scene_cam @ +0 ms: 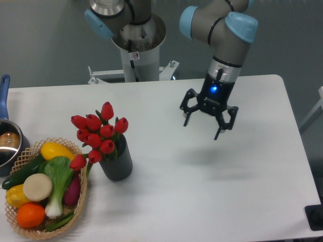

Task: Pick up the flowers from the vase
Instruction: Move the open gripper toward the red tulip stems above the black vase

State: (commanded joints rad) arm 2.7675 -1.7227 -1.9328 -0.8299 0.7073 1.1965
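A bunch of red tulip flowers [98,132] stands in the dark grey ribbed vase [117,163] at the left-centre of the white table, right beside the basket. A few buds droop over the vase's left rim. My gripper [203,124] hangs above the table well to the right of the vase and a little farther back, with its fingers spread open and nothing between them.
A woven basket [81,189] of toy vegetables and fruit sits at the front left, touching distance from the vase. A blue-handled metal pot [7,143] is at the left edge. The robot's base column [136,45] rises behind the table.
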